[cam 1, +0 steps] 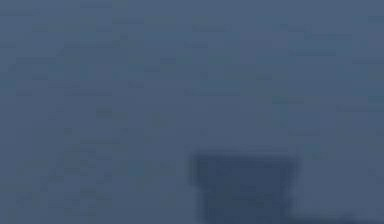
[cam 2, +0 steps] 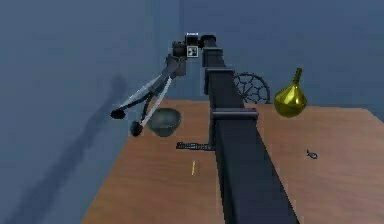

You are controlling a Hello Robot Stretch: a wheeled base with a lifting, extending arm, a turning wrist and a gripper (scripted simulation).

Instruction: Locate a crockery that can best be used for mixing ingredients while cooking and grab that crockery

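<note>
STRETCH AT THE TABLE: One dark square arm (cam 2: pixel 235 130) reaches out over one wooden table (cam 2: pixel 330 190) set against a blue wall (cam 2: pixel 80 60). Its single gripper (cam 2: pixel 132 118) angles down toward the table's far left corner, and its two thin fingers (cam 2: pixel 150 95) end at one grey bowl (cam 2: pixel 165 122). The bowl, the mixing crockery sought, stands on the tabletop near that corner, left of the arm. Whether the gripper touches it, or has anything in its grasp, cannot be told.

Right of the arm, at the table's far edge, stand one golden vase (cam 2: pixel 292 97) with a round belly and narrow neck, and one dark round wire object (cam 2: pixel 252 88) between it and the arm. One small dark item (cam 2: pixel 313 155) lies nearer on the wood, too small to name. Left of the arm lie one dark flat strip (cam 2: pixel 190 148) and one thin yellow stick (cam 2: pixel 192 168).

Two white squares (cam 2: pixel 190 48) at the arm's far end carry black marks too small to read. The forward view faces a plain blue surface (cam 1: pixel 150 80).
</note>
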